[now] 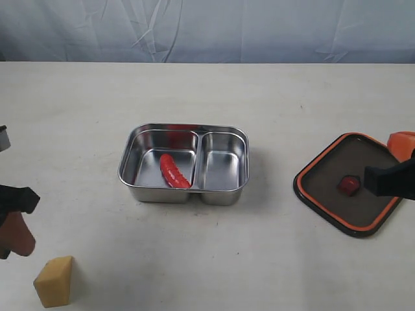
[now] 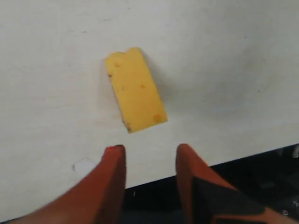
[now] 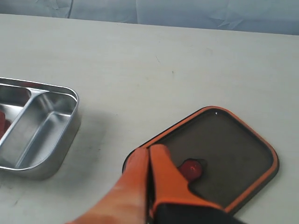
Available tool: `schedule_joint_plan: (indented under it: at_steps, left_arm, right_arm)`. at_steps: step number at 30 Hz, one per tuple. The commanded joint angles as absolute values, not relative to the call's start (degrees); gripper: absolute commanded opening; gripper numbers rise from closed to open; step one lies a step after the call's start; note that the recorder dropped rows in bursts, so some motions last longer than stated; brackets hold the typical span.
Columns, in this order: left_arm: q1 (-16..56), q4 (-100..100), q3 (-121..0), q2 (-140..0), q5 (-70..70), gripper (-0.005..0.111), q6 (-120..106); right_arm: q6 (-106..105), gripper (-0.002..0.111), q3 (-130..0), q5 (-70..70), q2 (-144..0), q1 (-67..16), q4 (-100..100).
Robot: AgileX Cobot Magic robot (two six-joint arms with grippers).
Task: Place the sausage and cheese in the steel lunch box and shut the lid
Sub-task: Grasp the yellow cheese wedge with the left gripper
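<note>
1 job is done, the sausage (image 1: 174,171) lies in the lunch box (image 1: 185,126); next the left gripper (image 2: 150,148), spread and empty, must grab the cheese (image 2: 135,89) on the tabletop (image 1: 292,97), while the right gripper (image 3: 149,151) stays out, clenched by the lid (image 3: 224,140).

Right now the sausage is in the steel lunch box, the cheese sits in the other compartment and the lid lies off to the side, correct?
No. The cheese lies on the table, outside the steel lunch box; the exterior view shows it. The sausage and lid are as you said.
</note>
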State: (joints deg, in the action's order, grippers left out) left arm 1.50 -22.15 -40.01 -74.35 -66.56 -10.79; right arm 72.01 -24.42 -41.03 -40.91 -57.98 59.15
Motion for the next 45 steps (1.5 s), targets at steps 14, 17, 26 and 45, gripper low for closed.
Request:
schedule_joint_plan:
  at_steps: [14,17,26,45]
  left_arm:
    - [1.9,-29.1,-31.4,-74.7,-58.6,0.069,-11.1]
    - [1.9,-29.1,-31.4,-74.7,-56.9,0.069,-11.1]
    - [1.9,-28.8,-31.4,-77.7,-55.3,0.069,-11.1]
    - [14.0,-23.7,-31.4,-89.8,-46.5,0.062,-3.0]
  right_arm:
    - [72.1,0.0,-24.2,-41.9,-40.7,-57.7,59.8]
    - [72.1,0.0,-24.2,-41.9,-40.7,-57.7,59.8]
    - [72.1,0.0,-24.2,-41.8,-40.7,-57.7,59.7]
    - [72.1,0.0,-24.2,-41.8,-40.7,-57.7,59.4]
